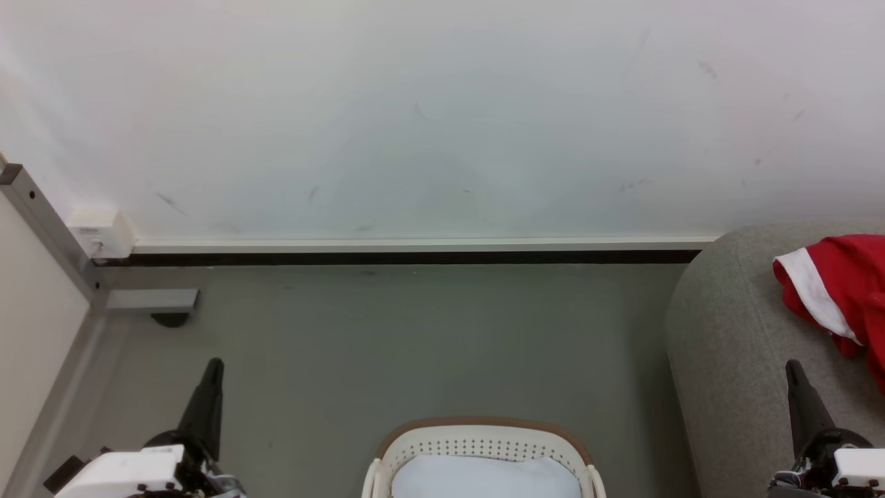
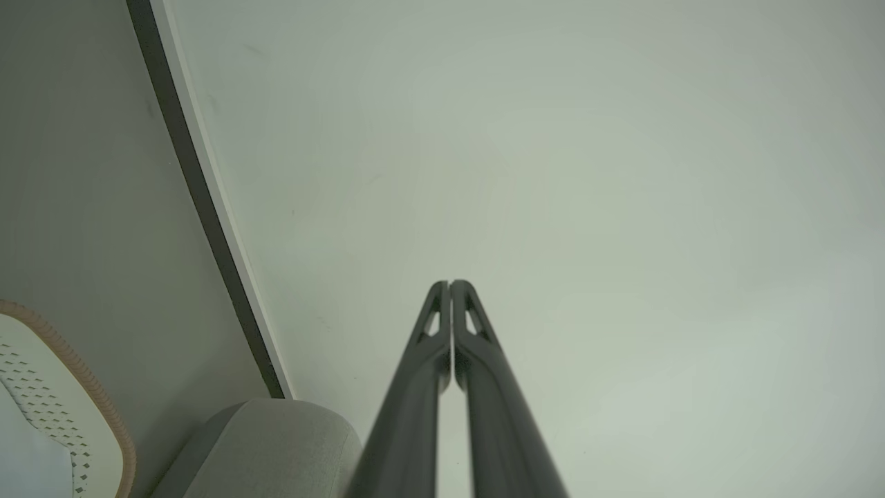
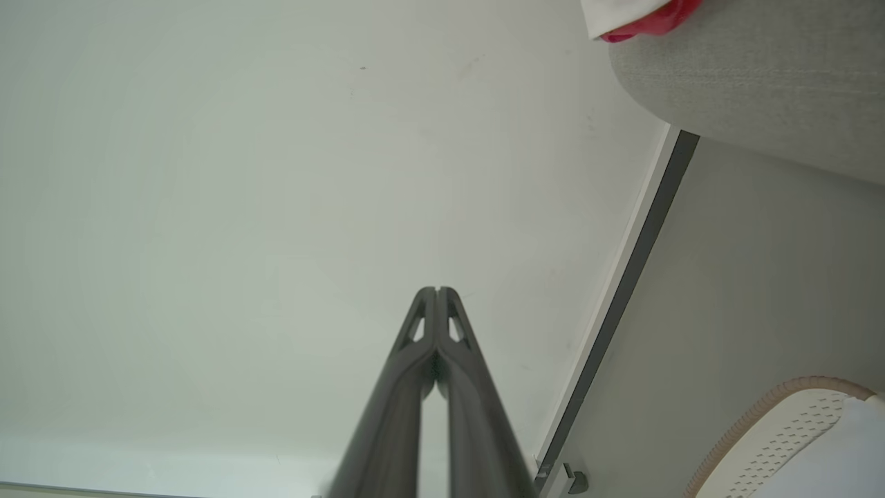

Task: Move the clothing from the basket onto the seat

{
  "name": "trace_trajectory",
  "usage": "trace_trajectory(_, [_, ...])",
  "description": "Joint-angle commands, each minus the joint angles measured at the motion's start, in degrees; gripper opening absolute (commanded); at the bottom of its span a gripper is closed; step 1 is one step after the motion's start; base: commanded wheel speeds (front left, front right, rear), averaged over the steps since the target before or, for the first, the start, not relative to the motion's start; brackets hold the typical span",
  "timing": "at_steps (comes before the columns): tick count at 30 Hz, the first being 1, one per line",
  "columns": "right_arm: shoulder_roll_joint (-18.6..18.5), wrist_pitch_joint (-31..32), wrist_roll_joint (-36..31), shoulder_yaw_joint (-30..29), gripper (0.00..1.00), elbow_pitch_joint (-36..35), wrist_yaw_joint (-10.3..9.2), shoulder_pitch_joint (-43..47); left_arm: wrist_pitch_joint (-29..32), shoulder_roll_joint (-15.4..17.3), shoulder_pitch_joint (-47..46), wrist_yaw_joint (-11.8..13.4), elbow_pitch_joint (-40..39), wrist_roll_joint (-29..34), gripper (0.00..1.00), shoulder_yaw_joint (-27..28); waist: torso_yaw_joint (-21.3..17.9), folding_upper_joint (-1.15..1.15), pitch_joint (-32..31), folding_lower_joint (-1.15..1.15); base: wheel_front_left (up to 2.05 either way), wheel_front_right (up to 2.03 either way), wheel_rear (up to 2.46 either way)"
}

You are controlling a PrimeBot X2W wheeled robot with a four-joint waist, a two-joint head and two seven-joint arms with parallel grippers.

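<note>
Clothing (image 1: 842, 280) on seat (image 1: 726, 360), near right claw (image 1: 792, 370), not touching.

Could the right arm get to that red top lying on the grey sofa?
Probably yes. The right gripper is near the red clothing on the sofa, with nothing between them. Its fingers are shut, so they would need opening first.

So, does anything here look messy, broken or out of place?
Nothing broken or spilled. The red clothing lies in a crumpled heap on the grey sofa rather than folded, and the white wall carries a few dark scuff marks.
</note>
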Motion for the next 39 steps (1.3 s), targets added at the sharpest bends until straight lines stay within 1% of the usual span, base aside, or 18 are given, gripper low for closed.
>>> trace_trajectory(1, [-0.59, -0.14, 0.38, 0.03, 0.00, -0.19, -0.12, -0.59, 0.17, 0.11, -0.52, -0.05, -0.14, -0.71, 0.00, 0.17, -0.01, 0.00, 0.00, 0.00, 0.00, 0.00, 0.00])
trace_trajectory(39, [-2.35, -2.01, 2.63, 2.42, 0.00, -0.53, -0.12, -0.34, 0.17, 0.11, -0.50, -0.05, -0.16, -0.72, 0.00, 0.17, 0.00, 0.00, 0.01, 0.00, 0.00, 0.00, 0.00])
